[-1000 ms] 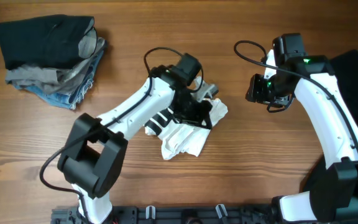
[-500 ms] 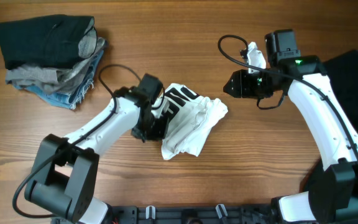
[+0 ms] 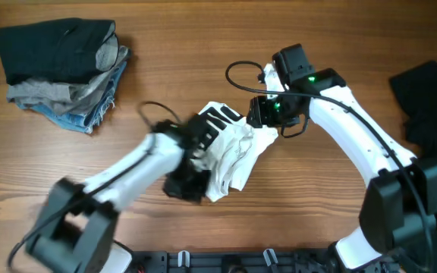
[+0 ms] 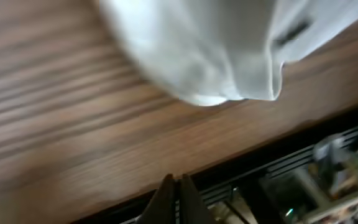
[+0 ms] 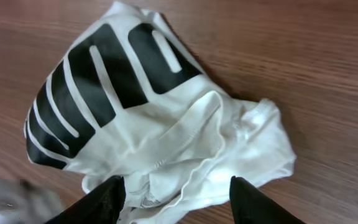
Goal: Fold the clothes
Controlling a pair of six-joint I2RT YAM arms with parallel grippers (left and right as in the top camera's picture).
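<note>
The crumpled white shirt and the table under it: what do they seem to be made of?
White T-shirt: soft matte knit, likely cotton; it bunches in loose folds with stitched hems. Its black print: flat ink or film, lying smooth on the cloth. Table: wood or wood-look laminate, brown grain lines with a faint sheen; I cannot tell which.

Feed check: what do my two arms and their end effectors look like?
Both arms have white links and black joints. The right arm carries a looping black cable and a green light near its wrist; its end effector has black, tapered fingers. The left arm is motion-blurred.
</note>
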